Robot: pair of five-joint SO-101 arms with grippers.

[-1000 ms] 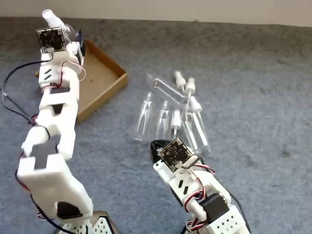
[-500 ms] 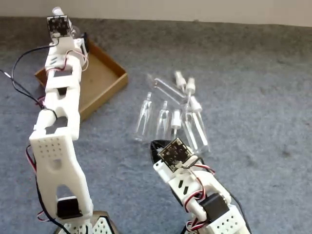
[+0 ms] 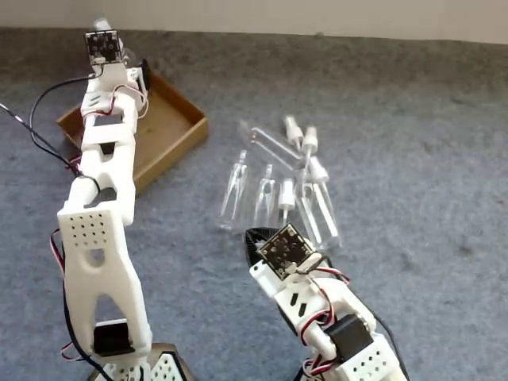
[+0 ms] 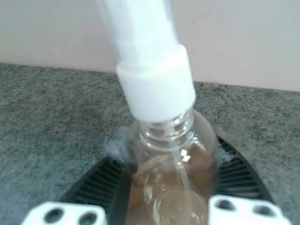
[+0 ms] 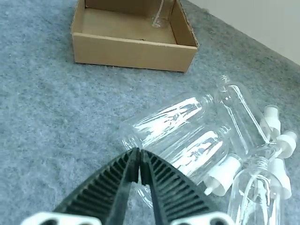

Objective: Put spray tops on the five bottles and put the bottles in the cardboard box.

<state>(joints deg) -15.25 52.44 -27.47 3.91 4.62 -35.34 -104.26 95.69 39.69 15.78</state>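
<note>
**A:** Where is the capped bottle right now?

**B:** In the left gripper. Its fingers are clenched on the clear body from both sides. The white spray top sits on the neck and points away from the wrist.

**A:** What has changed over the past second?

**B:** The left arm has straightened. A second ago it was folded at the elbow. Now it runs almost in a line, and the wrist has gone a little farther out, to the far corner of the cardboard box.

**A:** So is the bottle over the box?

**B:** I cannot tell. From above, the arm covers what lies under the gripper. The wrist camera looks past the bottle onto grey desk and a wall, with brown cardboard showing through and below the bottle.

**A:** What does that mean for the job?

**B:** I'd judge this is the placing step for this one bottle, and it is not yet let go. If the reach has overshot the far wall, releasing here would drop it outside. The arm would need to tip down or draw back first.

**A:** And the right side?

**B:** The right gripper has not moved. Its fingers are pressed together on nothing, near the other bottles. Those lie clustered on the desk, well apart from the box, with white tops among them. I can't say which tops are seated, so most of the task looks undone.
</note>
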